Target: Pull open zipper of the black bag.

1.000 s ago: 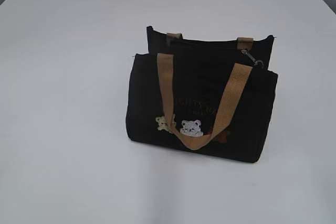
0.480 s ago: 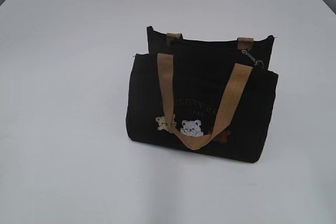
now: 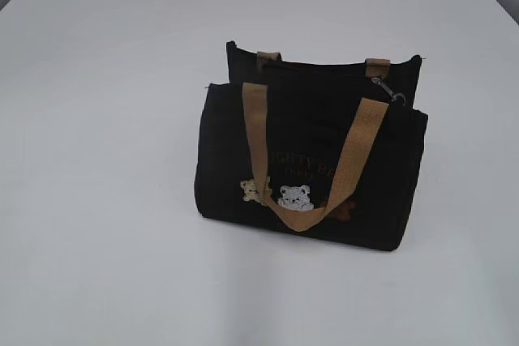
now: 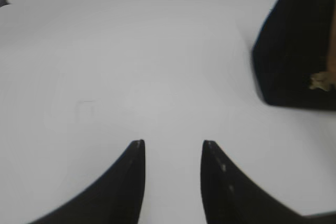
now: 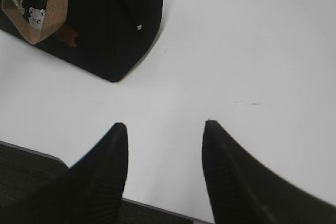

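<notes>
Bag [image 3: 312, 164] stands upright near mid-table [image 3: 105, 160], bear side toward the exterior camera, one tan handle [image 3: 304, 160] draped down its front, the other folded at the back panel. Zipper [image 3: 389, 91] pull, silver with a ring, lies at the right end of the top edge, between front and back panels. Judged soft and light: thin fabric, top sagging, so it will likely slide or fold when the pull is tugged; one tool should pin the cloth near the zip's end while the other pinches the ring or metal tab, not the handles. The pull is small and smooth, so a slip seems possible. Left tool [image 4: 170, 145] spread, empty, over bare table with the bag's corner [image 4: 294, 40] off to its right. Right tool [image 5: 165, 127] spread, empty, near the table edge, bag [image 5: 105, 19] ahead and to its left. Against the earlier exterior frames: bag and pull sit where they were; the gold lettering reads slightly differently, perhaps a small sag of the front cloth. No arm shows in that view.
</notes>
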Available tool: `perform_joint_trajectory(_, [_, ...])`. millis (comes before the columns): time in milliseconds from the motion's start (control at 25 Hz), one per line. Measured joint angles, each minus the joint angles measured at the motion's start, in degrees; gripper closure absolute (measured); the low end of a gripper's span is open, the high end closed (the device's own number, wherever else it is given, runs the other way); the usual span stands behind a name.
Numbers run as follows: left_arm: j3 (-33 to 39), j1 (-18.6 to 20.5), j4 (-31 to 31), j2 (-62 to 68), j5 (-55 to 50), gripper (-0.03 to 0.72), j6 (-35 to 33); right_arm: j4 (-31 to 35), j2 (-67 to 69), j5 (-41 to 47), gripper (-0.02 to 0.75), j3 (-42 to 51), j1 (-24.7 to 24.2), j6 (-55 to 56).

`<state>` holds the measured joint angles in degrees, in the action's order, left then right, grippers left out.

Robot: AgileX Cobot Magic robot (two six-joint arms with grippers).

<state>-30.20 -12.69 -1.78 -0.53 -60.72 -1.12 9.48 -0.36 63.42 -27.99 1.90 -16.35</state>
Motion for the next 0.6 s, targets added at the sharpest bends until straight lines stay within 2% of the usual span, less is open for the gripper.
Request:
perform_joint_trajectory(80, [0.0,4.99,0.0,0.0,0.0,0.418,0.0,0.0,0.0,0.0,0.372,0.0,0.0,0.0])
perform_joint_trajectory(160, [0.0,8.11,0.0,0.0,0.0,0.419,0.0,0.0,0.0,0.0,0.372,0.0,0.0,0.0])
perform_joint_trajectory(600, [0.0,8.8,0.0,0.0,0.0,0.447,0.0,0.0,0.0,0.0,0.372,0.0,-0.06,0.0])
